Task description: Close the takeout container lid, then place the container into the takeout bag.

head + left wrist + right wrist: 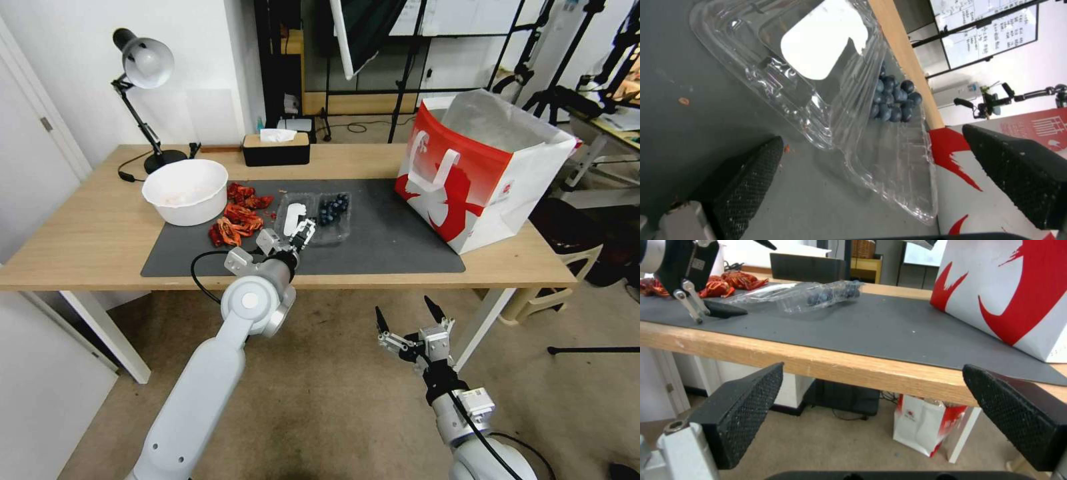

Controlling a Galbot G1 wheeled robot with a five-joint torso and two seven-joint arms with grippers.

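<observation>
The takeout container lies open on the dark mat, with blueberries in its far-right half. The lid, marked by a white sticker, lies beside that half. My left gripper is open at the lid's near edge, low over the mat. In the left wrist view its fingers spread either side of the container, close to the lid, holding nothing. The takeout bag stands upright and open at the table's right end. My right gripper is held open in front of the table's front edge, about level with the table top.
A white bowl and red crayfish shells lie left of the container. A black tissue box and a desk lamp stand at the back. The mat is bare between container and bag. Another small bag stands under the table.
</observation>
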